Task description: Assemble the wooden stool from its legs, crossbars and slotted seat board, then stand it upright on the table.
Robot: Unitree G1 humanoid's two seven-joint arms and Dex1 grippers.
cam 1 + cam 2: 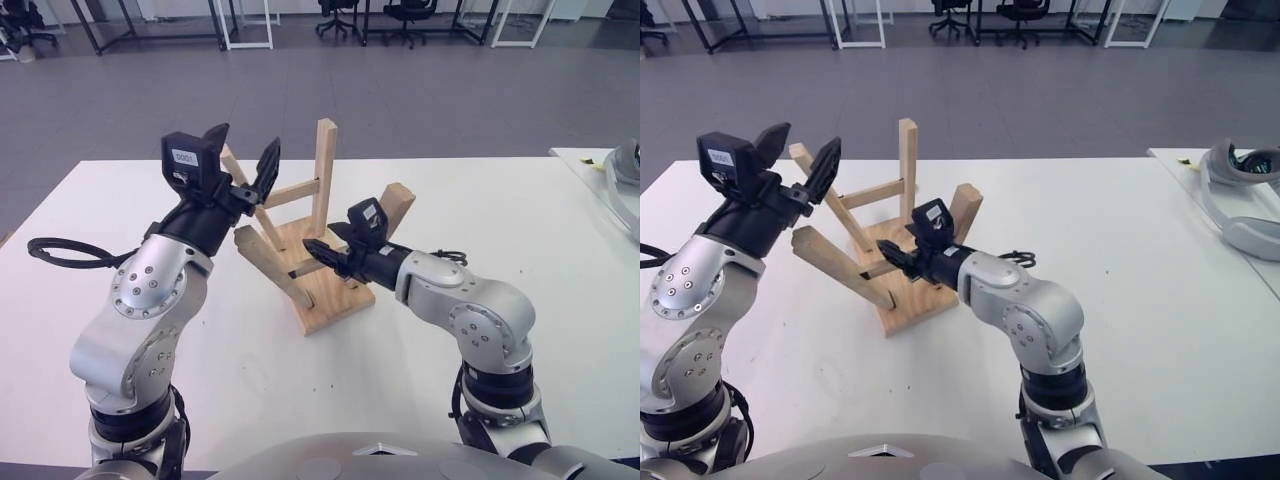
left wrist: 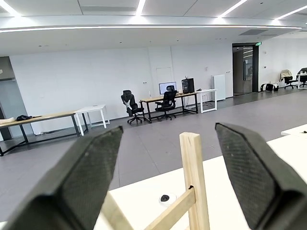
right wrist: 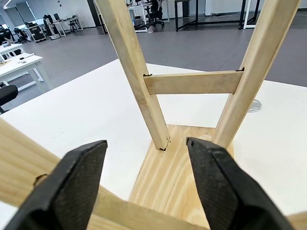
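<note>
The wooden stool (image 1: 296, 236) stands assembled but tipped over on the white desk (image 1: 520, 200). Its slotted seat board (image 1: 335, 295) is down on the desk surface and tilted, and its legs point upward and outward. One leg (image 1: 325, 170) rises nearly vertical at the back, and a crossbar (image 1: 291, 193) joins it to the slanted leg (image 1: 243, 190) beside it. Another leg (image 1: 268, 264) juts low toward the robot's left, and a fourth leg (image 1: 399, 205) leans toward the right. The left tool (image 1: 247, 142) is raised at the top of the slanted leg with its two black fingers (image 2: 91, 177) spread wide apart. That leg's end sits beyond and below them, and no pad visibly presses the wood. The right tool (image 1: 312, 256) is low, reaching in among the legs just above the seat board, with its fingers (image 3: 216, 177) also well apart. The right wrist view shows the near low leg crossing in front of them and the seat board beyond, and it holds nothing. Whether a finger grazes the wood cannot be told. A black cable (image 1: 62, 256) hangs looped in the air from the left arm. A grey-white headset (image 1: 1240, 200) rests on the neighbouring desk at the far right.
</note>
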